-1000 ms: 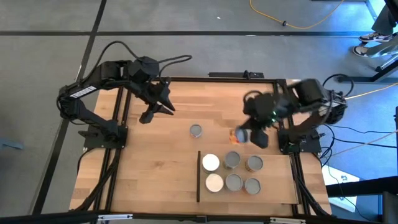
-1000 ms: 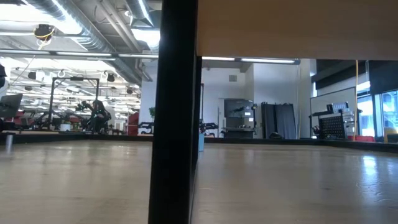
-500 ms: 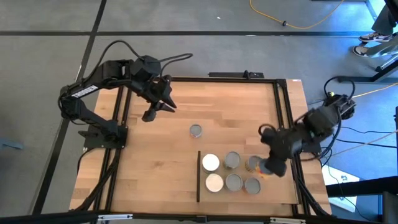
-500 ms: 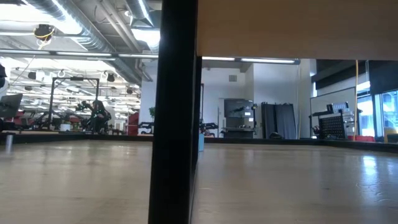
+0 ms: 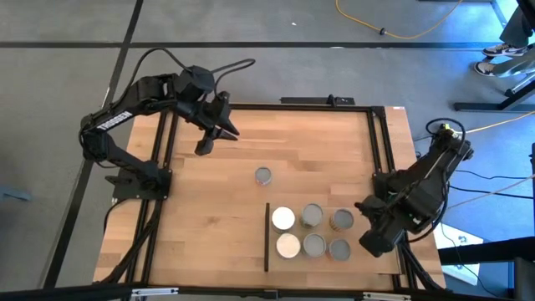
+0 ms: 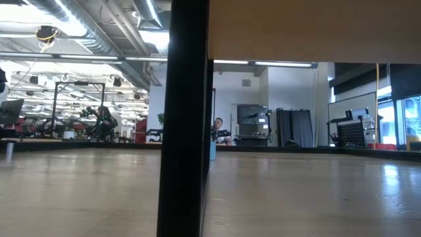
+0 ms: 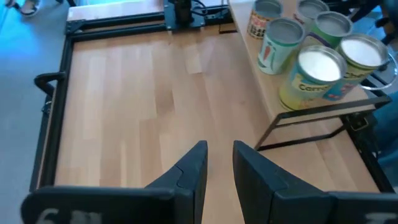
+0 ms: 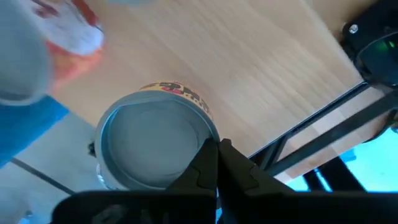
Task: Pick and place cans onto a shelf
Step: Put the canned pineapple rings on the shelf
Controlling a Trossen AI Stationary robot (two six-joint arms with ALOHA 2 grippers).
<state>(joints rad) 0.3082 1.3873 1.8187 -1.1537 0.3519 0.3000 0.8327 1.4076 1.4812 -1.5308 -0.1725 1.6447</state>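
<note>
The black-framed pale plank tabletop point(image 5: 217, 192) bears a flat light-wood shelf point(image 5: 374, 261) holding round metal cans point(image 5: 313, 244). Left gripper point(image 5: 216, 138) fingers slightly apart; right gripper point(image 5: 374, 242) fingers together.

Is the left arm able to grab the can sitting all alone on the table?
Probably yes. The lone can stands on bare tabletop, apart from the shelf. Nothing lies between it and the left gripper, hovering nearby.

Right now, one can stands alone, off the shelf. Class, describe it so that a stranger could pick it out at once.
Start at the shelf, the light board at the table's near right holding six cans in two rows. Go past its dark-strip edge toward the table's middle. The lone can stands there on bare tabletop, silver-grey topped, the only one with no neighbour close by.
</note>
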